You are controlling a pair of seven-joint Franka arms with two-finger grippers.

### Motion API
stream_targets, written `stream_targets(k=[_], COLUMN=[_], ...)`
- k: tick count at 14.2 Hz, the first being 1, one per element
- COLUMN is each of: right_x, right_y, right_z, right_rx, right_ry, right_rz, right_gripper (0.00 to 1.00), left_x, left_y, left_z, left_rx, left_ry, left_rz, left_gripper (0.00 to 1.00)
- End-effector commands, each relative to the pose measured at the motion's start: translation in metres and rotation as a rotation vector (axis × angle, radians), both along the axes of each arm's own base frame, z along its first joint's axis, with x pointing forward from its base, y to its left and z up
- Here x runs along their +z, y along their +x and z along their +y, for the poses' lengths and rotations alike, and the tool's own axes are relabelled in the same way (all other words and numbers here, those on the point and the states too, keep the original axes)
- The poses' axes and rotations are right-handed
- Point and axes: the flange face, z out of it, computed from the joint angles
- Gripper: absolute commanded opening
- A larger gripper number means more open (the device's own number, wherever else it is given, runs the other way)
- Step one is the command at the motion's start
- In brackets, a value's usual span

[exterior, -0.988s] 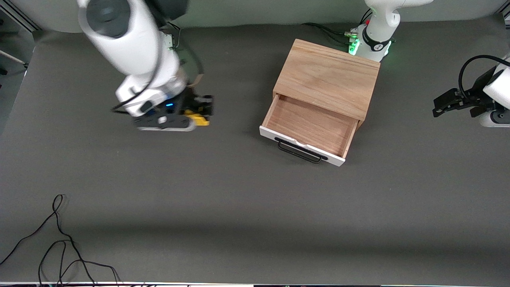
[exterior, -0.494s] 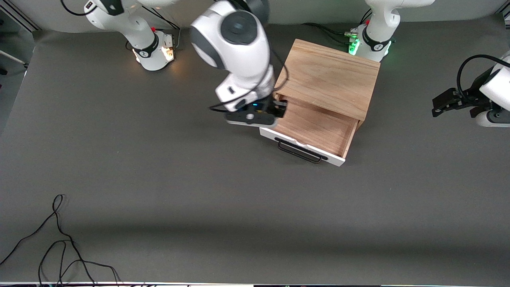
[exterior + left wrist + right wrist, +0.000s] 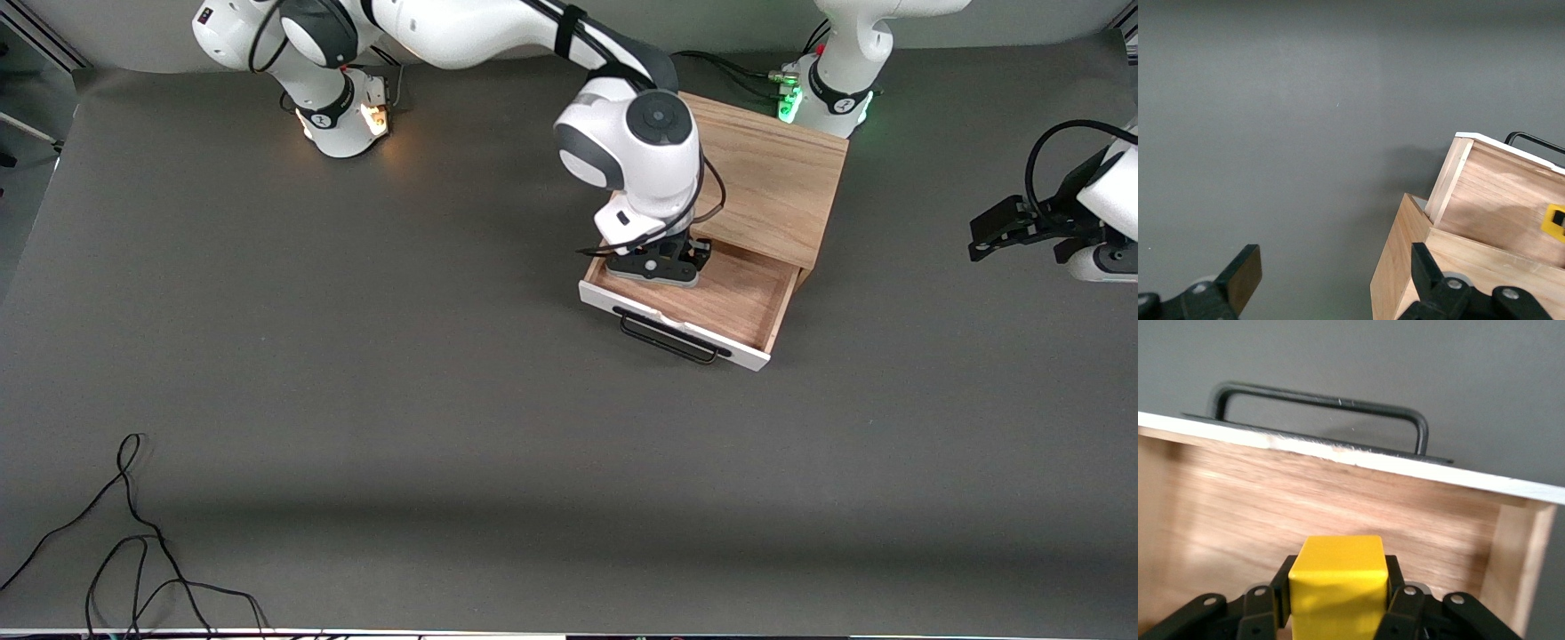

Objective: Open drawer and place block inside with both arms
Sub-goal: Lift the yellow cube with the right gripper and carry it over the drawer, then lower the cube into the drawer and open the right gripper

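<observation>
Now | right pincer [image 3: 1338, 613] clamped on block [image 3: 1337, 583] over open drawer [image 3: 773, 307] | left pincer [image 3: 1331, 280] apart, waiting

In the front view the right claw [image 3: 677, 258] hides the block [image 3: 1336, 585].

The worktop [image 3: 356, 400] is plain dark grey, without pattern. The cabinet [image 3: 782, 178] is light brown wood with a visible grain. The drawer [image 3: 738, 298] has the same wood inside, a white front and a black handle [image 3: 667, 340]. The block [image 3: 1337, 587] is bright yellow, and the right claw [image 3: 1337, 603] around it is black. The left claw [image 3: 1013, 227] is black too. Both arms are white with dark grey parts. A black cable [image 3: 133, 551] lies on the worktop.
</observation>
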Motion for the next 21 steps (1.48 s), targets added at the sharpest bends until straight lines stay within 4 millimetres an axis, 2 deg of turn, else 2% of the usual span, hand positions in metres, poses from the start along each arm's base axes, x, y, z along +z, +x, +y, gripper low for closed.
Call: stream_targets(k=[1, 3, 4, 5, 6, 15, 16, 17, 19, 21], right_x=[-0.016, -0.022, -0.022, -0.023, -0.025, -0.008, 0.002, 0.022, 0.041, 0.087], right_y=[0.002, 0.002, 0.002, 0.002, 0.001, 0.003, 0.003, 0.004, 0.009, 0.014], right_z=[0.007, 0.008, 0.007, 0.007, 0.008, 0.007, 0.006, 0.003, -0.009, -0.025], right_rx=[-0.016, -0.023, -0.024, -0.028, -0.044, -0.07, -0.069, -0.071, -0.08, -0.085], right_ry=[-0.01, -0.009, -0.009, -0.01, -0.012, 0.006, 0.011, 0.019, -0.01, 0.005], right_rz=[-0.014, -0.013, -0.013, -0.012, -0.008, -0.018, -0.022, -0.028, -0.015, -0.027], right_gripper=[0.0, 0.05, 0.25, 0.7, 0.99, 1.0, 1.0, 1.0, 1.0, 1.0], left_x=[0.007, 0.006, 0.006, 0.006, 0.006, 0.004, 0.004, 0.003, 0.003, 0.001], left_y=[-0.005, -0.006, -0.006, -0.006, -0.006, -0.006, -0.006, -0.006, -0.006, -0.005], left_z=[0.002, 0.002, 0.002, 0.002, 0.002, 0.0, 0.0, -0.001, 0.0, 0.0], left_rx=[-0.016, -0.016, -0.016, -0.016, -0.016, -0.018, -0.018, -0.019, -0.018, -0.018], left_ry=[0.012, 0.014, 0.014, 0.014, 0.014, 0.014, 0.013, 0.013, 0.011, 0.011], left_rz=[-0.014, -0.011, -0.011, -0.009, -0.008, -0.001, -0.003, 0.0, 0.0, 0.003], left_gripper=[1.0, 1.0, 1.0, 1.0, 1.0, 1.0, 1.0, 1.0, 1.0, 1.0])
